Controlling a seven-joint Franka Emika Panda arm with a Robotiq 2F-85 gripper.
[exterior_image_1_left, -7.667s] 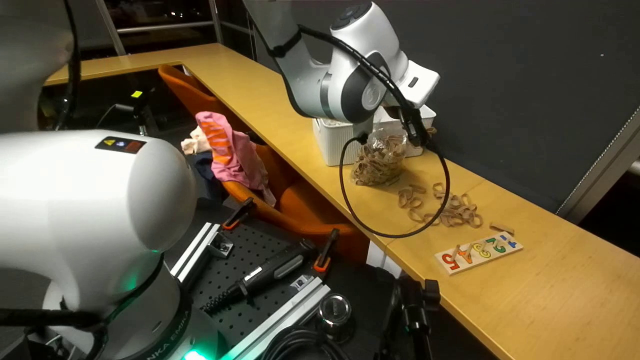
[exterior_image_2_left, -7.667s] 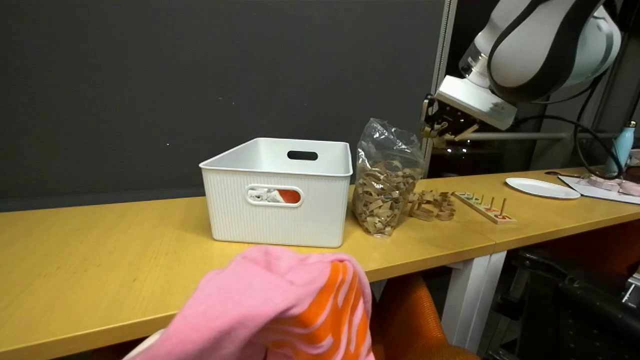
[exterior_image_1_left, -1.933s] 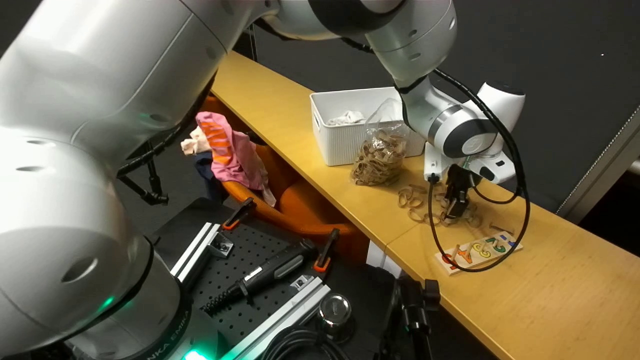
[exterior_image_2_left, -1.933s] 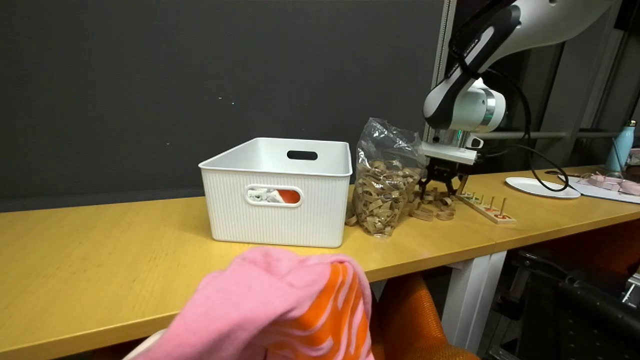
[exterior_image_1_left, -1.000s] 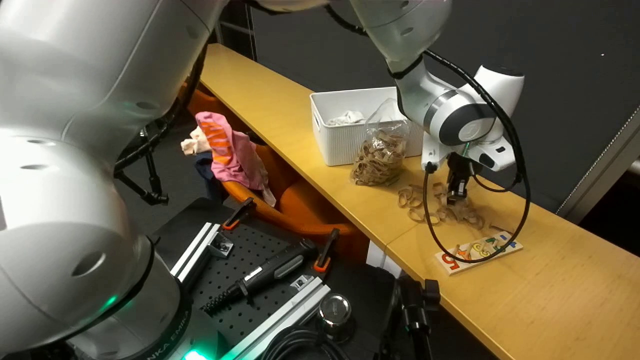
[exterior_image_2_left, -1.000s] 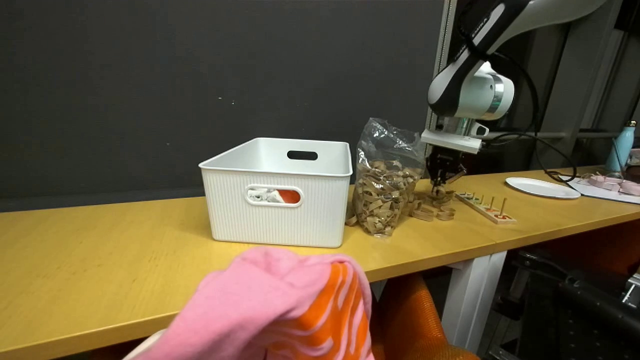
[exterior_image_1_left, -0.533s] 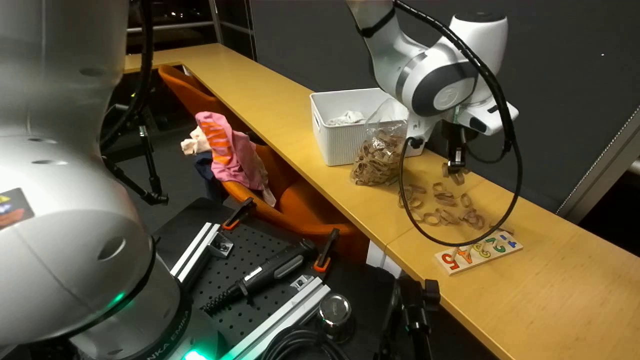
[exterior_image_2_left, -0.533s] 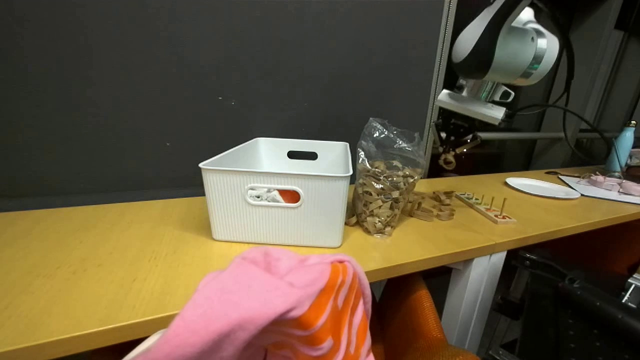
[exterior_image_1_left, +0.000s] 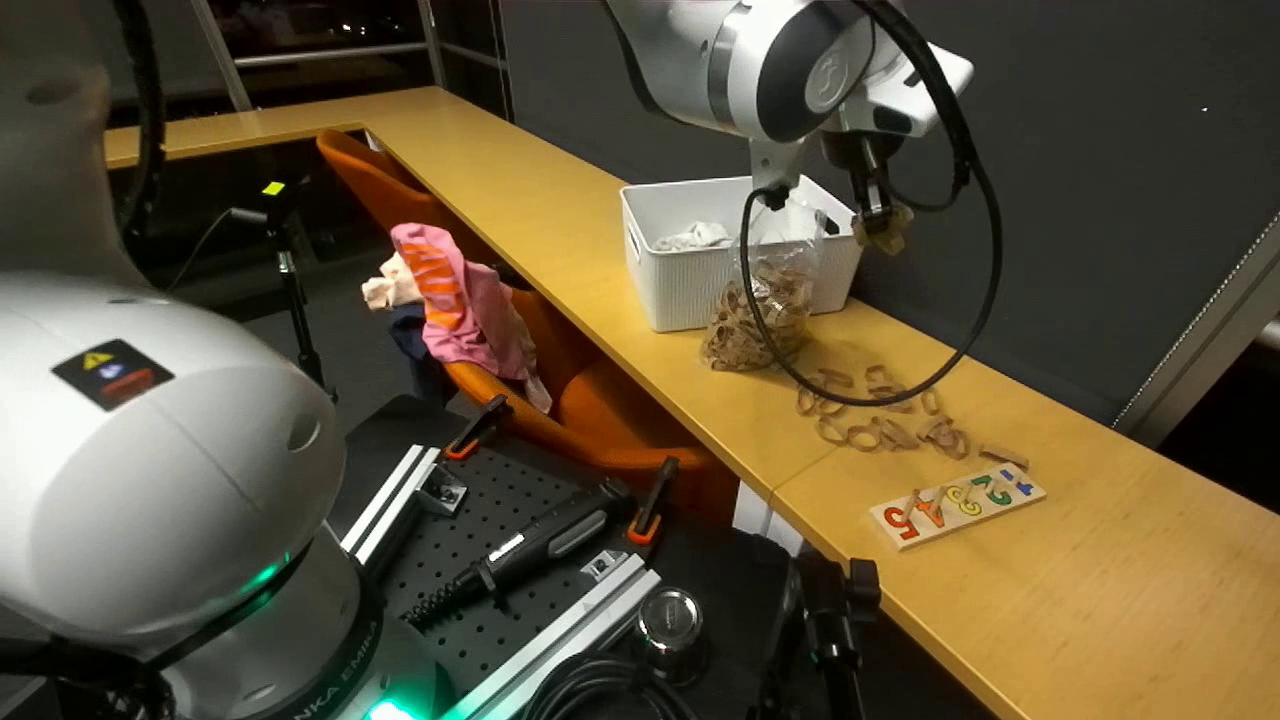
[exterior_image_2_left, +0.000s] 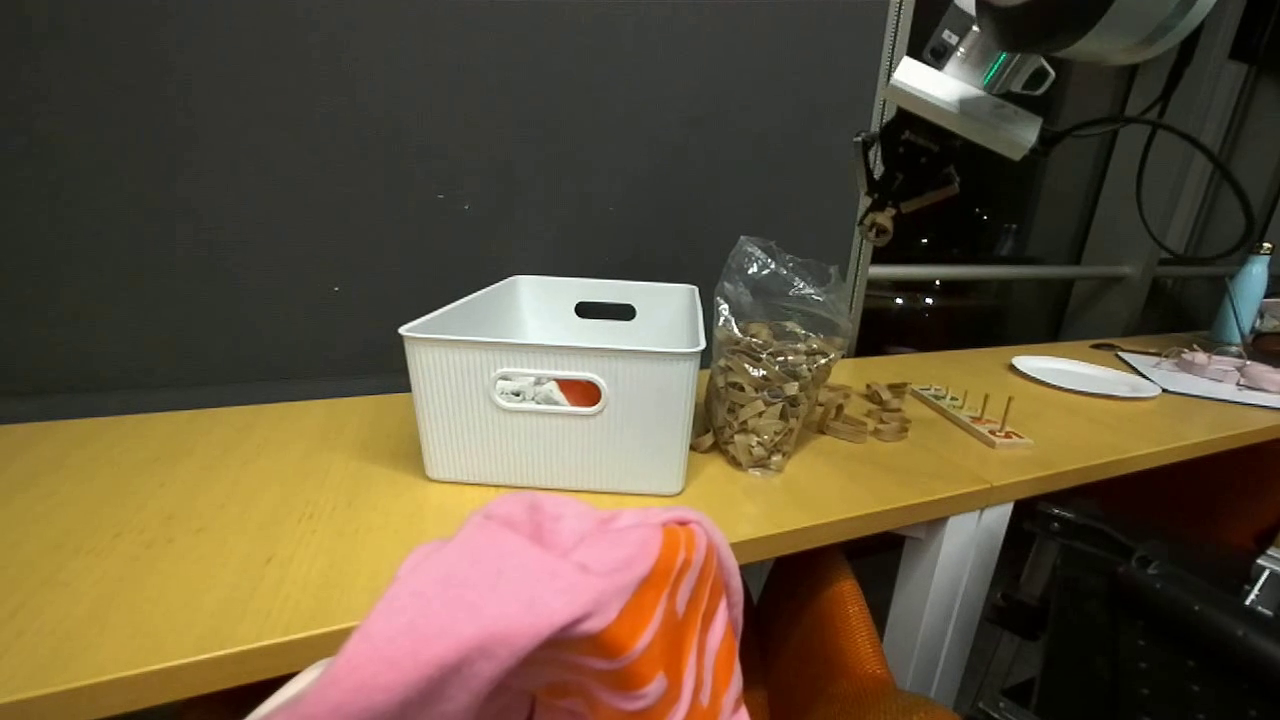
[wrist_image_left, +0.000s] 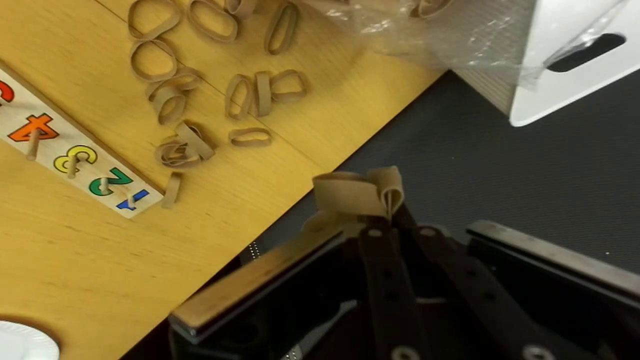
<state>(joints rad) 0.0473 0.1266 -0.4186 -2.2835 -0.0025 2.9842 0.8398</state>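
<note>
The hand (wrist_image_left: 395, 226) is clamped on a few tan rubber bands (wrist_image_left: 347, 196), well above the surface (exterior_image_1_left: 1130, 590). In both exterior views the clear bag (exterior_image_2_left: 778, 345), filled with similar bands (exterior_image_2_left: 765, 415) and standing upright beside the white bin (exterior_image_2_left: 640, 440), lies below and left of the hand.

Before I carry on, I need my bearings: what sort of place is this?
Probably an office or lab workspace: it has a long wood-toned table, an orange chair beside it and a black perforated board.
</note>
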